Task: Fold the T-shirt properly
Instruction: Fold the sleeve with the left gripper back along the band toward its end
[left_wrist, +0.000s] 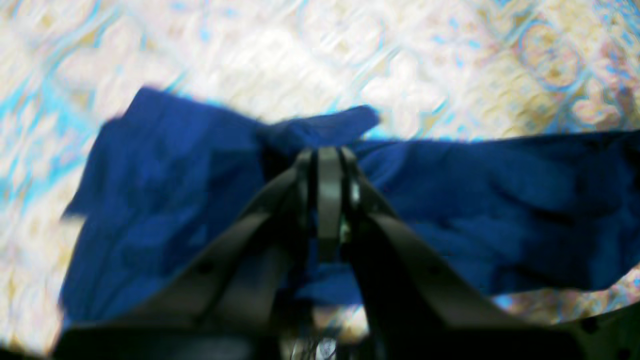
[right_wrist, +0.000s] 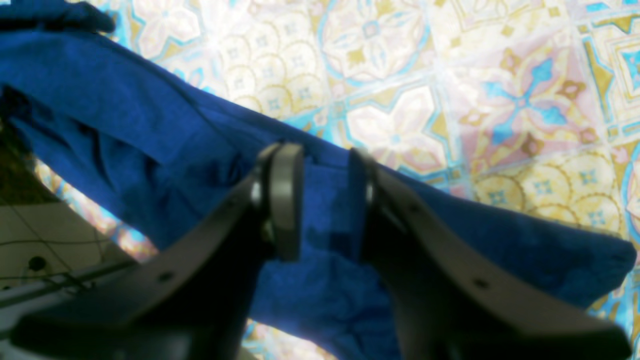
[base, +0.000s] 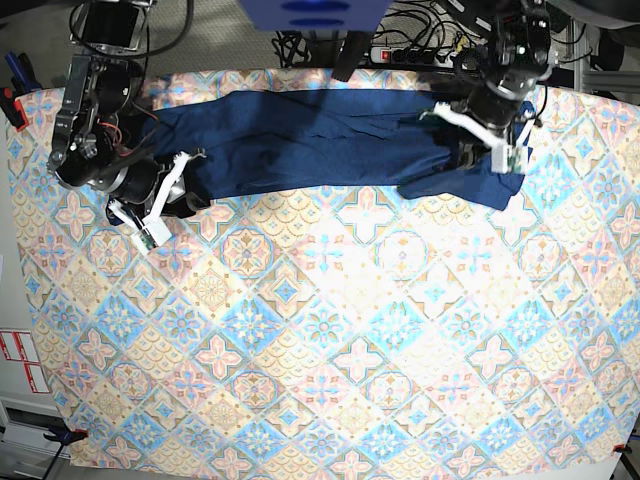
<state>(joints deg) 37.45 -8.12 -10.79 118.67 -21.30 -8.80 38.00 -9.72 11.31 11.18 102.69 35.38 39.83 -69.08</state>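
Observation:
The T-shirt (base: 320, 145) is dark navy-blue and lies stretched in a long band across the far side of the table. My left gripper (base: 452, 130) is at its right end. In the left wrist view the gripper (left_wrist: 328, 155) is shut on a bunch of the shirt (left_wrist: 500, 200); that view is blurred. My right gripper (base: 188, 175) is at the shirt's left end. In the right wrist view the gripper (right_wrist: 324, 200) has its jaws apart, and the shirt (right_wrist: 125, 110) lies below the fingers.
The pastel tile-patterned tablecloth (base: 330, 330) covers the whole table. A power strip and cables (base: 420, 50) lie just behind the far edge. A blue object (base: 310, 12) stands at the back centre. The table's left edge (base: 12, 300) is close to my right arm.

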